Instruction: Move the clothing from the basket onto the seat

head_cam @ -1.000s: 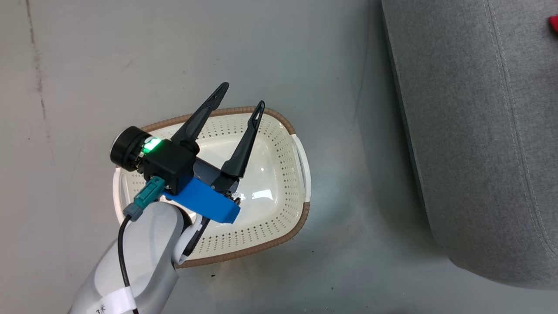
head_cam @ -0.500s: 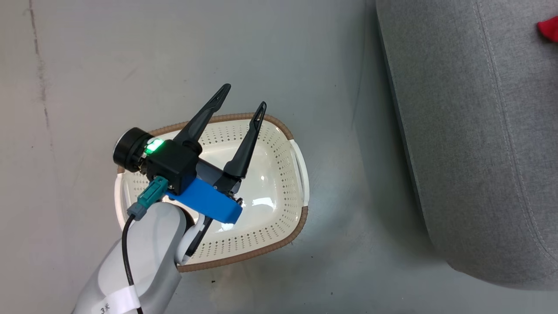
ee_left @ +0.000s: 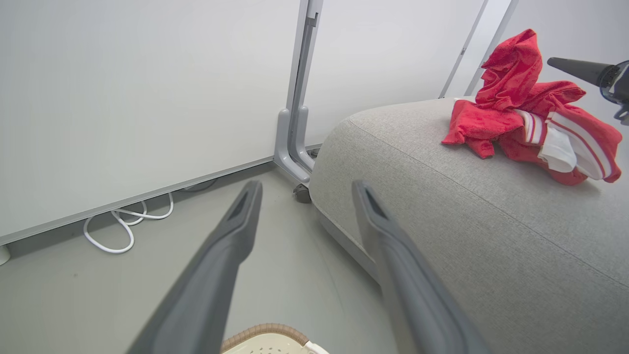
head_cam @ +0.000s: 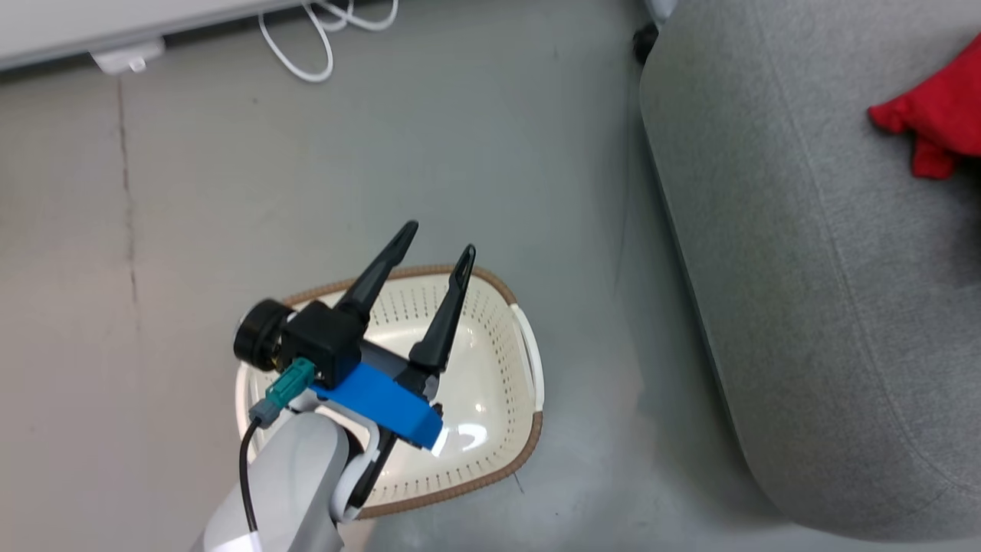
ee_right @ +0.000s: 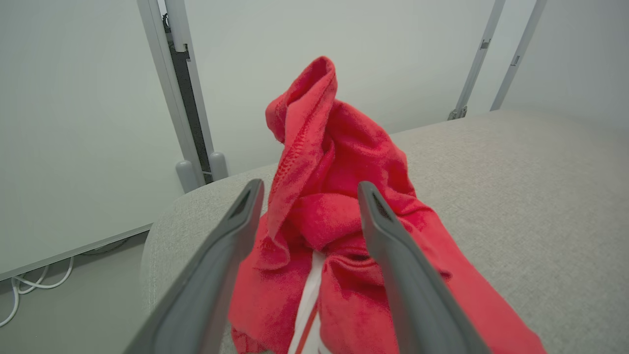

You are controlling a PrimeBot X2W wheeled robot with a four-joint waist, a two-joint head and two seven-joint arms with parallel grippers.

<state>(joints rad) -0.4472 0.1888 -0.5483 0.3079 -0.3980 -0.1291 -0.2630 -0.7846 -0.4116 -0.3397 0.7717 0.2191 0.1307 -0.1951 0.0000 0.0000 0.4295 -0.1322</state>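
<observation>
The basket [head_cam: 530, 360], cream with a brown rim, stands on the floor with nothing red in it; its rim [ee_left: 265, 330] also peeks in at the bottom of the left wrist view. My left gripper [head_cam: 441, 238] hangs open above it, fingers apart [ee_left: 305, 186] and holding nothing. The red clothing [head_cam: 935, 115] lies bunched on the grey seat [head_cam: 805, 268], white stripes showing [ee_left: 555, 142]. My right gripper [ee_right: 309, 184] is open low over the seat [ee_right: 516, 172], with a peak of the clothing [ee_right: 339, 162] standing between and beyond its fingers. One right finger [ee_left: 575, 67] shows beside the pile.
A white wall panel [head_cam: 115, 23] runs along the back, with a looped white cable [head_cam: 322, 38] on the floor below it. A grey panel foot [ee_left: 292, 147] stands at the seat's far corner. Grey floor [head_cam: 460, 138] separates basket and seat.
The head camera has tilted up, bringing the wall base, the cable and more of the red clothing into view. My left gripper stays open over the basket.
</observation>
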